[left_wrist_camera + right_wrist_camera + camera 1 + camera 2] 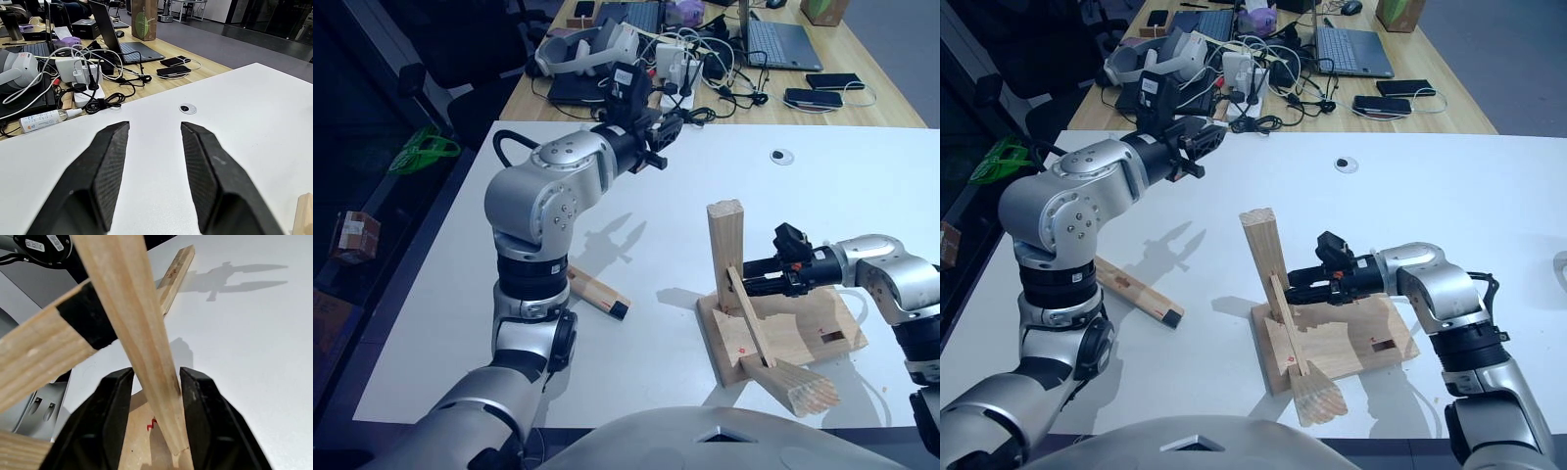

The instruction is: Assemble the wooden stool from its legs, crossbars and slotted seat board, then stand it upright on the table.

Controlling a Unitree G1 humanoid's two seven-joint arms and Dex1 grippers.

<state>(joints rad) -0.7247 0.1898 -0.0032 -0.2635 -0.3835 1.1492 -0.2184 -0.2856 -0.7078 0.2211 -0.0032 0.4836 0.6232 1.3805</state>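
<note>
Over red-scribbled seat board, right gripper pinching upright leg, left gripper spread, empty

Bare pale wood, grainy and unvarnished: seat board, crossbar, upright leg. Smooth matt white table. Matt black, finely textured left gripper.

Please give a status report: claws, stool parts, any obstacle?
Left claw open, high over table. Right claw shut on upright leg, which stands on seat board with crossbar against it. Loose leg lies apart, not obstructing.
</note>
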